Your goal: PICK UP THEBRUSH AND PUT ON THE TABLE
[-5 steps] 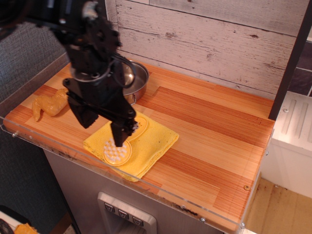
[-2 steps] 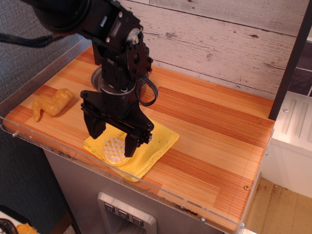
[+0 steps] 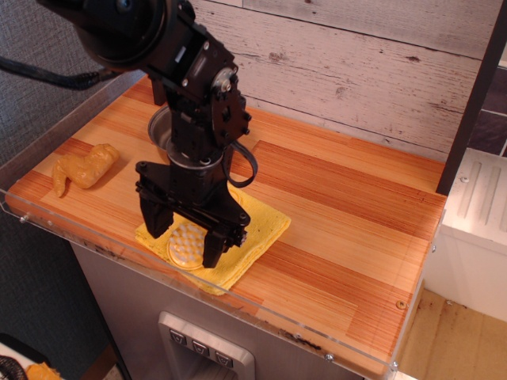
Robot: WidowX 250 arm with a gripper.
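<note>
The brush [image 3: 187,244] lies on a folded yellow cloth [image 3: 257,227] near the front edge of the table [image 3: 348,229]. Only its round head of pale nubby bristles shows; the handle is hidden behind the arm. My black gripper [image 3: 184,239] is open and lowered over the brush head, one finger [image 3: 156,223] to its left and the other [image 3: 215,247] to its right. The fingers straddle the head; I cannot tell whether they touch it.
A lumpy tan-yellow toy food piece [image 3: 82,168] lies at the left end. A metal pot [image 3: 160,127] stands behind the arm, mostly hidden. A clear acrylic rim [image 3: 261,317] runs along the front edge. A white plank wall is at the back.
The gripper turned over the cloth, then came down, so its open fingers now stand on either side of the brush head. The brush and cloth have not moved.
</note>
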